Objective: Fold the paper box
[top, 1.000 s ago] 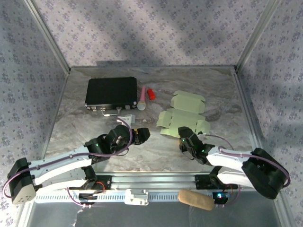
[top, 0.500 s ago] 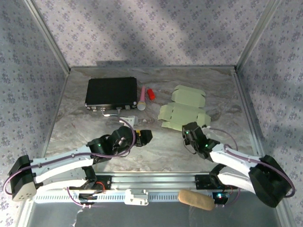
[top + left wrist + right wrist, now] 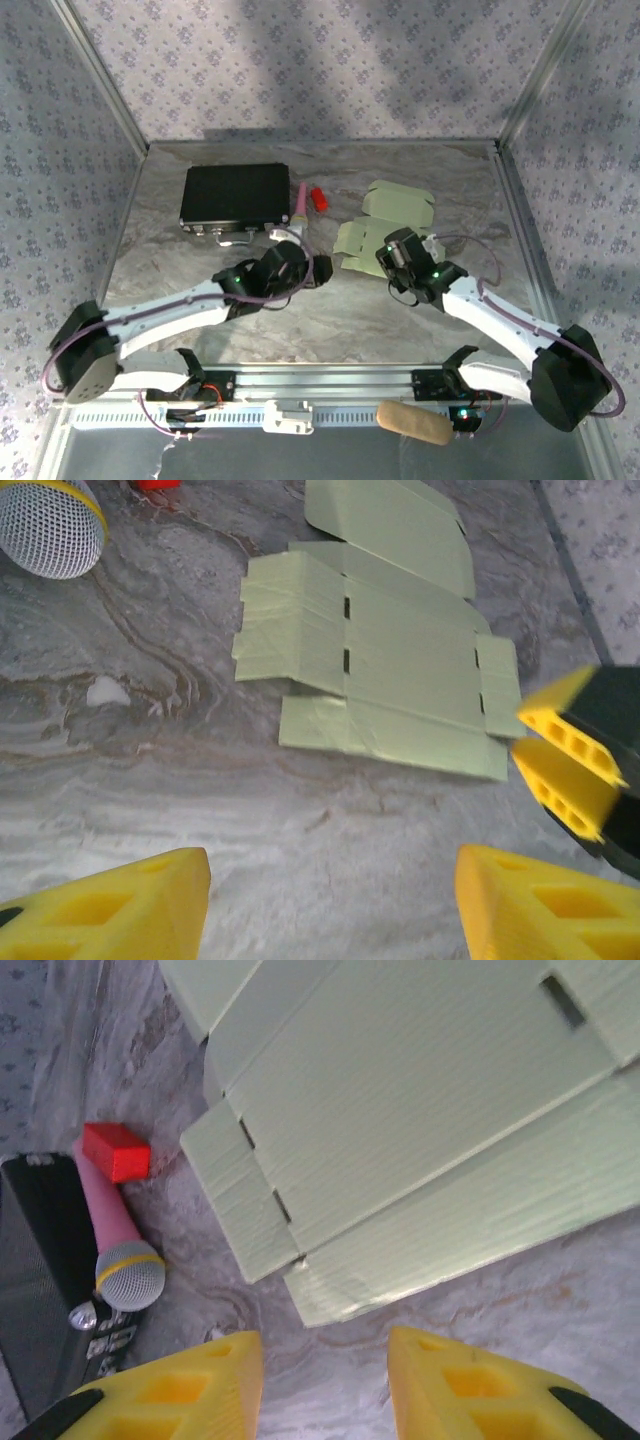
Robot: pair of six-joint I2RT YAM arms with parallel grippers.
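My left arm stretches in a long diagonal from its base at the near left toward the middle of the marble table (image 3: 300,325), forearm low, wrist turned so the left claw (image 3: 330,880) points at the paper box (image 3: 400,670). Its fingers stand wide apart with only bare table between them, short of the sheet's near edge.

The paper box lies flat and unfolded right of the table's centre, its creases and slots facing up and its flaps spread. Just behind its main panel lies a second pale green panel of the same sheet, also flat; from my left wrist their edges look to meet.

My right arm comes in from the near right, elbow bent, forearm angled up and to the left. The right claw (image 3: 322,1360) tips down over the near right part of the sheet. Its fingers are parted by a modest gap and grip nothing; the card's near edge sits just ahead of the tips. I cannot tell whether they touch the card.

At the back left sits a black box (image 3: 235,195), with a pink microphone (image 3: 120,1250) beside it and a small red block (image 3: 115,1150) at the microphone's far end.
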